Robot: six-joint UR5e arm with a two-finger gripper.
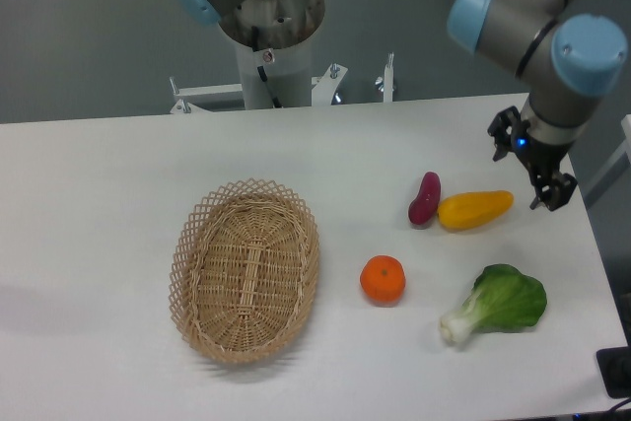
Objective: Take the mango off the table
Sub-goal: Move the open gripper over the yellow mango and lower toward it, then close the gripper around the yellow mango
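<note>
My black two-finger gripper (pixel 532 167) hangs open and empty near the white table's (pixel 118 194) right edge; the elongated yellow-orange mango (pixel 475 210) lies ungrasped.

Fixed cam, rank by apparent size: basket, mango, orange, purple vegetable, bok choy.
1. basket
2. bok choy
3. mango
4. orange and purple vegetable: too alike to rank; the orange is rounder, the vegetable longer and thinner.
</note>
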